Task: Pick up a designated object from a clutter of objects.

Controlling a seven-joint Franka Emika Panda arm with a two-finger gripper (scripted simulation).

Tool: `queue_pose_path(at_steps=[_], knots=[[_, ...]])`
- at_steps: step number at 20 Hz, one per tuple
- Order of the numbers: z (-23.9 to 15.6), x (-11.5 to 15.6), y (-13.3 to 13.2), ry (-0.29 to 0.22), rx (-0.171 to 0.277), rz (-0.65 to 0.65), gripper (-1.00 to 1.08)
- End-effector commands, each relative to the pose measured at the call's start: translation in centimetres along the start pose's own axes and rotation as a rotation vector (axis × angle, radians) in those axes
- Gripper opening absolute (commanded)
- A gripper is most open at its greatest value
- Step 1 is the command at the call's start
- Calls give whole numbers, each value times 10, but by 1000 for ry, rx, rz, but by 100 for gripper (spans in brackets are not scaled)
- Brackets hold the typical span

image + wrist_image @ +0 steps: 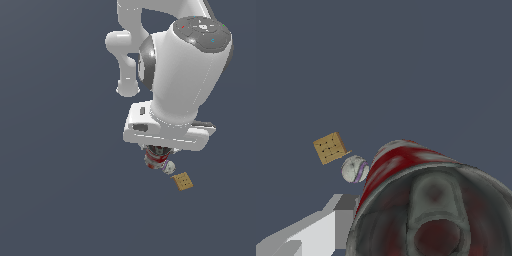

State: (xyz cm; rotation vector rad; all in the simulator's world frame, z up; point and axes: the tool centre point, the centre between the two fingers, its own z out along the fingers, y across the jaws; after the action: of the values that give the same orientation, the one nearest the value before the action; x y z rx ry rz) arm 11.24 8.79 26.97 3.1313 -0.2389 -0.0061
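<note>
**Can directly under the hand, end-on to the wrist camera**

You have one red and white can (406, 165) filling the near part of the wrist view, its dark top with the pull tab facing the lens, so its long axis runs away from the camera. In the exterior view it sits right beneath the gripper (159, 150), mostly hidden by the hand. One grey finger (338, 212) shows just beside the can; you cannot tell whether the jaws are pressing it. Count one white ball (355, 169) near the can and one tan square block with small holes just beyond the ball.
</note>
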Motion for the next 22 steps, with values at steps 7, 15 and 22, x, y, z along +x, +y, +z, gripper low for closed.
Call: queue_pose_path(at_steps=[7,15,22], knots=[[-84,4,-34,4,1,1,-100],[-136,8,-56,4,1,1,-100],[-169,11,-71,4,1,1,-100]])
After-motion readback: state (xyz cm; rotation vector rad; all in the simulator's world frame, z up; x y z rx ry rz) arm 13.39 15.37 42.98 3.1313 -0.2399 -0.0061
